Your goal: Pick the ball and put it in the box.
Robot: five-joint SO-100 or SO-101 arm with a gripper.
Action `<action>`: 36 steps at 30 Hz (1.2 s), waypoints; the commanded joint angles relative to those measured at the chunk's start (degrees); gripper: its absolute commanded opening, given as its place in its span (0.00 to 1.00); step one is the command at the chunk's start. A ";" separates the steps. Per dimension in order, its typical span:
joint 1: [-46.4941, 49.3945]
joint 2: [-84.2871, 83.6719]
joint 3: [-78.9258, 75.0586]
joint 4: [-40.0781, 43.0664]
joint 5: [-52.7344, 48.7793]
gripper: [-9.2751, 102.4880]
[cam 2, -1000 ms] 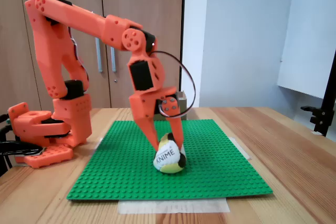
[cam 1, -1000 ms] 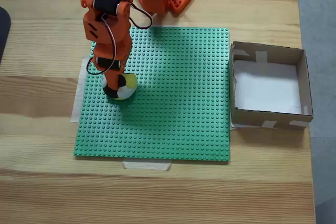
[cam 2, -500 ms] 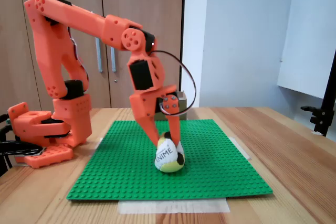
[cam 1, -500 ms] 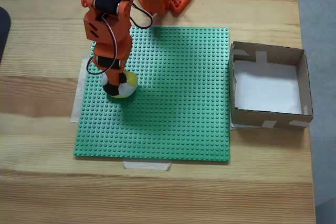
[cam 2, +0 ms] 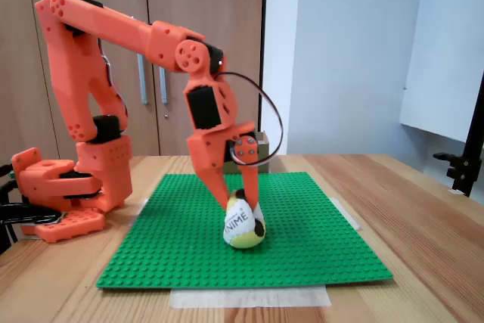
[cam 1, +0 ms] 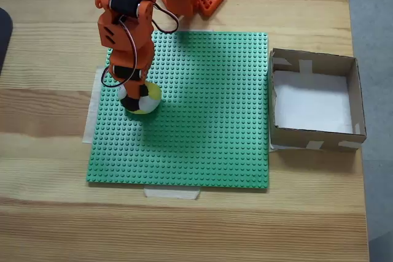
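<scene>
My gripper point(cam 2: 240, 203) is closed around the ball point(cam 2: 243, 226), which rests on the green baseplate point(cam 1: 202, 115); the box point(cam 1: 314, 101) sits just beside the baseplate's right edge in the top-down view, well apart from the ball.

Studded plastic baseplate point(cam 1: 202, 108), wooden table point(cam 1: 49, 151).

Ball point(cam 1: 140, 99) on baseplate point(cam 1: 202, 121), near its left edge in top-down fixed view, under arm point(cam 1: 126, 29). Box point(cam 1: 314, 99) on table point(cam 1: 49, 151), just right of baseplate. Arm base beyond baseplate's far edge.
</scene>
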 commanded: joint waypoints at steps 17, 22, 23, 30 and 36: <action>-0.70 1.05 -9.93 3.78 1.93 0.08; -1.41 1.23 -11.87 4.22 2.29 0.08; -1.58 1.32 -12.30 4.31 2.29 0.08; -3.52 1.49 -17.05 6.42 2.99 0.08; -5.01 1.49 -21.53 8.44 3.43 0.08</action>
